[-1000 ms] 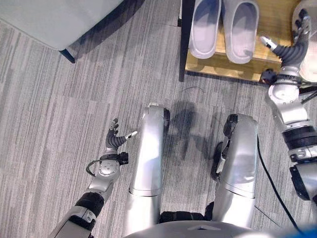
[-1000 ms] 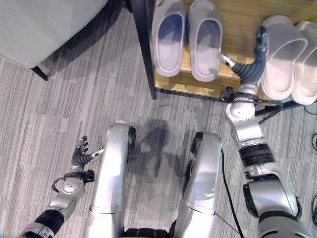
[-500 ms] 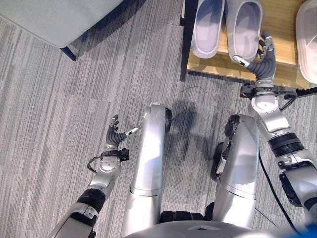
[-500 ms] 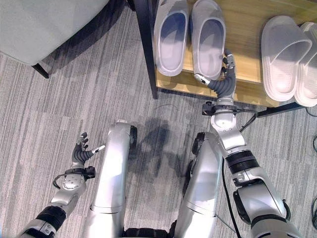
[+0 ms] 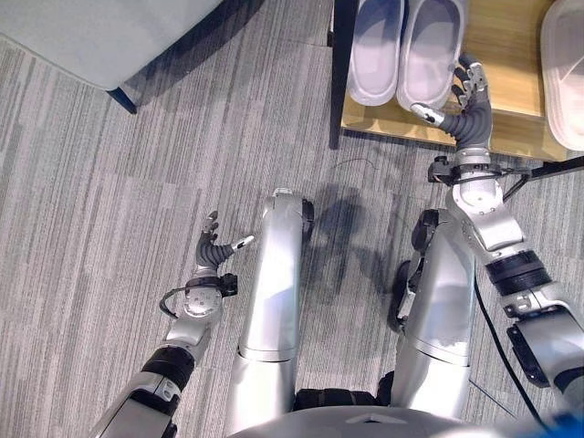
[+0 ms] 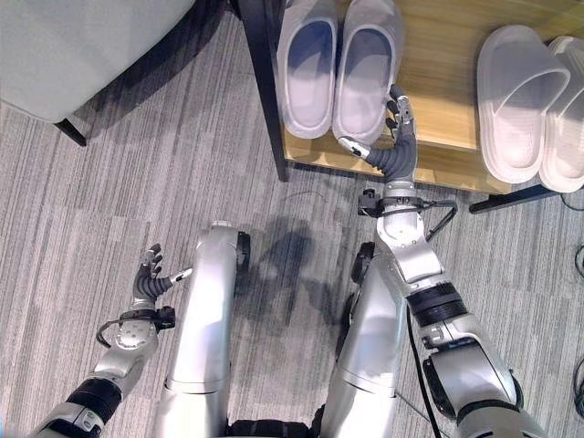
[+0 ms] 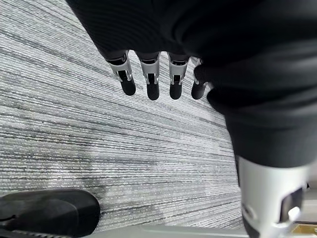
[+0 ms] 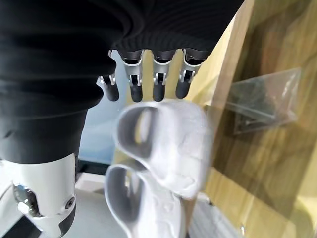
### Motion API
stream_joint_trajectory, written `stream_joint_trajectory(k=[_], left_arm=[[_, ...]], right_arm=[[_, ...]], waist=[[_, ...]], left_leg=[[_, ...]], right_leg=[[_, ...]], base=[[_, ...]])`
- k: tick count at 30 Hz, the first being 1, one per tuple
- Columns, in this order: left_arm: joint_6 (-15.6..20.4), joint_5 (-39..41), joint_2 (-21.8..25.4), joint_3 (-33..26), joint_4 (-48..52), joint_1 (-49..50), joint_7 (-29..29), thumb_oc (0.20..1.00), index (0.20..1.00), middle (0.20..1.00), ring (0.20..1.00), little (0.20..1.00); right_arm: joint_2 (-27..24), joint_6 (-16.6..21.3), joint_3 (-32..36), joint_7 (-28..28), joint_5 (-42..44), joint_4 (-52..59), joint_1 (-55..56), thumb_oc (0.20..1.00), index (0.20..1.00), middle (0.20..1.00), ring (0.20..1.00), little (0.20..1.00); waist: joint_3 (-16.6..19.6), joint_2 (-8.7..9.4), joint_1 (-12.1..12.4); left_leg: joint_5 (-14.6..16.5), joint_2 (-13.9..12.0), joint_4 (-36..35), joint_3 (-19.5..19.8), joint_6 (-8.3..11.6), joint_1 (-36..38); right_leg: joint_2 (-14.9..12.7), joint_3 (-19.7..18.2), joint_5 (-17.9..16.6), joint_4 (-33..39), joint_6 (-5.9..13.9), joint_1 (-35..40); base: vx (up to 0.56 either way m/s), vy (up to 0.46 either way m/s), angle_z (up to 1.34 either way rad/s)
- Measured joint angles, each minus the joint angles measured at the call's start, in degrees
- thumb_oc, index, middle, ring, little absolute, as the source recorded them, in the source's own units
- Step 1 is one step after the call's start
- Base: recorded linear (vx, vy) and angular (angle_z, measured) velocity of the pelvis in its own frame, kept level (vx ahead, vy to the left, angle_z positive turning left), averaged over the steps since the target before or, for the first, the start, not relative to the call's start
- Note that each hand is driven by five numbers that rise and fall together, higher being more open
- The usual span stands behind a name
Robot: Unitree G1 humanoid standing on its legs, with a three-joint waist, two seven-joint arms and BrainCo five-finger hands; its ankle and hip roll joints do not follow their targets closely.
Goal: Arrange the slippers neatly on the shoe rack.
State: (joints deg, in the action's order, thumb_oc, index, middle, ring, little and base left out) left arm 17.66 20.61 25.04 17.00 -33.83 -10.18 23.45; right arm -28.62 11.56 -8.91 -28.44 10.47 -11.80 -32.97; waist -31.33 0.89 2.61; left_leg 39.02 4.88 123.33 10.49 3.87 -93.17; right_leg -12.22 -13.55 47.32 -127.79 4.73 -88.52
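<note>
Now — right hand [image 6: 394, 151] spread, touching grey slipper's [image 6: 366, 68] heel side | slipper points toward frame top | left hand [image 5: 215, 254] relaxed, lower left

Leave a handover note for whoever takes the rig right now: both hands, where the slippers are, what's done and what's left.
Right hand: open, fingers straight against the heel side of the right slipper of the grey pair; it grips nothing.
Left hand: open, idle, low over the carpet at the robot's left.
Slippers: grey pair side by side at the left end of the wooden shoe rack; the right one leans toward its mate. White pair sits at the rack's right end.
Done: all slippers on the rack.
Left: probably straighten the right grey slipper so the pair lies parallel, then pull the hand back.
</note>
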Motion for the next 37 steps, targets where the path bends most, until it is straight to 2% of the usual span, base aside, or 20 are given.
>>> stream_joint_trajectory(k=[4,7,10,12,13,15,17,20,21,22,23,24,25,26,27,28,29,32,35,37], left_arm=[[0.0,-2.0,-1.9,-2.3,-0.1,0.7,1.7,1.0,1.0,1.0,1.0,1.0],[0.0,-3.8,-3.9,-4.7,0.2,1.7,1.9,1.0,1.0,1.0,1.0,1.0],[0.2,-4.3,-4.8,-8.1,-0.8,1.8,1.9,1.0,1.0,1.0,1.0,1.0],[0.4,-4.3,-4.9,-8.6,-4.3,0.5,1.7,1.0,1.0,1.0,1.0,1.0],[0.4,-4.2,-4.4,-9.0,-6.9,-0.8,0.8,1.0,1.0,1.0,1.0,1.0],[0.6,-4.1,-4.9,-12.5,-10.5,2.6,-1.0,1.0,1.0,1.0,1.0,1.0],[-0.8,-4.0,-5.4,-9.6,-19.4,4.5,-1.8,1.0,1.0,1.0,1.0,1.0],[-2.1,-4.5,-6.6,-6.0,-28.9,7.3,-3.8,1.0,1.0,1.0,1.0,1.0],[-2.4,-4.7,-6.2,-6.4,-30.9,7.3,-4.1,1.0,1.0,1.0,1.0,1.0],[-3.5,-6.3,-5.6,-7.5,-34.0,7.1,-5.9,1.0,1.0,1.0,1.0,1.0],[-5.1,-7.0,-8.1,-13.2,-39.3,9.6,-8.2,1.0,1.0,1.0,1.0,1.0],[-7.0,-6.7,-10.8,-11.5,-44.4,17.9,-8.9,1.0,1.0,1.0,1.0,1.0],[-7.2,-6.7,-12.2,-10.0,-41.7,18.8,-9.9,1.0,1.0,1.0,1.0,1.0],[-7.9,-7.1,-11.9,-12.6,-41.5,20.0,-10.3,1.0,1.0,1.0,1.0,1.0],[-8.6,-8.1,-12.9,-13.5,-41.2,19.8,-10.8,1.0,1.0,1.0,1.0,1.0],[-8.6,-10.7,-14.4,-7.9,-40.4,14.3,-12.4,1.0,1.0,1.0,1.0,1.0],[-8.7,-11.3,-15.3,-7.5,-38.3,11.1,-12.7,1.0,1.0,1.0,1.0,1.0],[-8.1,-13.0,-16.2,-4.7,-34.6,8.0,-13.8,1.0,1.0,1.0,1.0,1.0],[-8.4,-13.4,-17.5,-3.4,-35.1,5.3,-14.4,1.0,1.0,1.0,1.0,1.0],[-8.9,-14.5,-17.7,-3.3,-37.7,6.1,-14.5,1.0,1.0,1.0,1.0,1.0]], right_arm=[[1.3,-0.8,11.6,-8.6,-11.3,6.9,10.2,1.0,1.0,1.0,1.0,1.0],[1.1,-1.9,18.0,-10.2,-21.9,26.0,24.5,1.0,1.0,1.0,1.0,1.0],[4.3,-2.2,21.0,-10.4,-25.3,27.9,35.2,1.0,1.0,1.0,1.0,1.0],[5.7,-3.3,20.7,-9.5,-25.2,16.9,41.9,1.0,1.0,1.0,1.0,1.0],[5.3,-3.1,21.0,-9.5,-24.4,2.1,43.3,1.0,1.0,1.0,1.0,1.0],[7.6,-7.5,23.9,-9.9,-16.7,-22.3,41.9,1.0,1.0,1.0,1.0,1.0],[7.6,-5.9,26.4,-11.1,-10.3,-36.9,39.1,1.0,1.0,1.0,1.0,1.0],[12.3,-1.8,24.1,-7.4,3.5,-51.1,34.2,1.0,1.0,1.0,1.0,1.0],[12.6,-1.4,23.7,-6.3,4.9,-52.8,33.1,1.0,1.0,1.0,1.0,1.0],[13.3,-1.9,21.3,-3.2,7.6,-59.3,28.1,1.0,1.0,1.0,1.0,1.0],[18.8,-3.1,20.5,1.8,10.3,-69.5,25.5,1.0,1.0,1.0,1.0,1.0],[22.4,-4.1,16.6,5.9,11.3,-74.2,37.8,1.0,1.0,1.0,1.0,1.0],[18.0,-5.1,16.5,7.4,11.3,-71.7,38.6,1.0,1.0,1.0,1.0,1.0],[15.8,-5.9,13.3,8.9,11.1,-70.0,40.0,1.0,1.0,1.0,1.0,1.0],[16.5,-6.1,12.1,10.7,10.6,-69.8,39.8,1.0,1.0,1.0,1.0,1.0],[18.2,-6.8,9.3,14.5,8.3,-68.9,39.5,1.0,1.0,1.0,1.0,1.0],[18.5,-7.6,8.2,15.5,7.7,-67.5,38.7,1.0,1.0,1.0,1.0,1.0],[19.1,-8.8,5.3,17.8,4.9,-65.0,39.0,1.0,1.0,1.0,1.0,1.0],[18.2,-8.9,6.1,18.7,4.4,-64.2,39.1,1.0,1.0,1.0,1.0,1.0],[18.1,-8.9,5.8,19.1,4.4,-64.2,39.0,1.0,1.0,1.0,1.0,1.0]], waist=[[0.0,0.02,-0.8],[-0.2,0.36,-2.4],[-0.2,1.58,-4.5],[0.0,1.85,-5.4],[0.3,1.74,-5.3],[8.9,2.93,-4.2],[11.4,3.19,-3.6],[22.3,4.84,-1.6],[22.5,4.69,-1.4],[19.5,4.76,-0.6],[13.9,5.66,-0.2],[32.0,4.84,1.0],[32.5,1.27,1.1],[31.6,2.46,0.0],[31.9,2.03,-0.5],[36.1,0.88,-2.3],[36.7,-0.98,-2.8],[38.0,-1.7,-3.4],[36.5,-1.98,-3.2],[35.0,-1.34,-3.1]], left_leg=[[0.1,0.0,0.2,0.0,0.14,0.0],[0.3,-0.1,0.2,0.2,0.56,-0.1],[0.3,0.1,-0.4,0.5,0.73,0.1],[-0.4,0.1,-3.9,1.0,0.86,1.8],[-2.6,-1.3,-11.8,1.6,1.22,4.5],[-10.7,-4.1,-31.4,0.3,1.58,8.3],[-11.7,-6.1,-41.6,-1.4,1.06,21.8],[-14.5,-6.9,-59.9,-2.9,-0.79,40.0],[-14.5,-6.9,-61.0,-3.0,-0.85,41.2],[-14.9,-7.7,-66.9,-3.8,-3.73,48.5],[-29.6,-8.8,-92.2,-3.9,-1.62,75.6],[-42.4,-6.5,-106.6,-3.8,3.67,80.8],[-54.3,-8.4,-113.8,-3.5,1.7,83.4],[-52.9,-8.1,-118.6,-2.1,6.66,94.3],[-50.0,-8.7,-121.9,-3.4,7.53,99.5],[-42.9,-9.5,-129.3,-5.6,5.25,104.4],[-39.1,-10.0,-128.9,-6.4,4.37,104.2],[-38.1,-9.7,-128.9,-6.7,3.82,103.2],[-34.8,-10.1,-128.9,-6.8,0.06,102.0],[-34.3,-9.8,-129.1,-7.2,-0.85,101.9]], right_leg=[[0.1,-0.1,0.0,-0.1,0.01,0.0],[0.1,0.0,0.0,-0.2,0.03,0.0],[-0.3,0.6,0.0,0.3,0.02,0.3],[-1.3,2.6,-0.2,4.3,0.46,2.3],[-2.9,6.4,-1.9,12.1,-0.2,5.7],[-3.7,13.0,-9.5,31.0,-0.94,9.9],[-5.3,18.0,-10.1,41.4,-1.51,25.2],[-5.1,22.6,-13.6,60.9,-1.45,44.3],[-5.0,23.1,-13.8,62.4,-1.7,45.7],[-3.3,24.1,-15.7,69.6,-2.0,53.3],[0.3,27.2,-31.6,95.0,-3.04,79.2],[2.0,28.0,-51.5,110.1,1.65,83.0],[3.4,33.5,-55.7,115.6,0.18,77.7],[2.3,33.8,-58.7,120.5,2.71,82.7],[3.5,32.6,-56.5,128.0,2.75,89.5],[4.9,31.0,-50.7,133.3,0.34,92.9],[5.7,30.5,-48.9,133.2,-0.81,92.3],[5.3,28.5,-50.7,133.2,-1.05,90.4],[6.1,28.6,-52.2,133.3,-0.33,89.0],[5.4,28.5,-52.7,133.5,-0.09,88.6]], base=[[0.0,-0.008,0.0],[-0.01,-0.025,-0.01],[-0.05,0.01,0.03],[-0.22,0.0,0.1],[-0.24,-0.078,0.23],[-0.17,-0.115,0.31],[-0.12,-0.082,0.41],[0.06,-0.081,0.28],[0.29,-0.067,0.07],[0.36,-0.049,-0.28],[0.22,-0.008,0.25],[0.37,-0.028,0.33],[0.4,-0.005,0.49],[0.48,0.005,-0.18],[0.37,0.033,-0.25],[0.24,0.024,-0.2],[0.15,0.008,-0.2],[0.02,-0.018,-0.3],[-0.03,-0.017,0.03],[-0.04,-0.012,-0.04]])
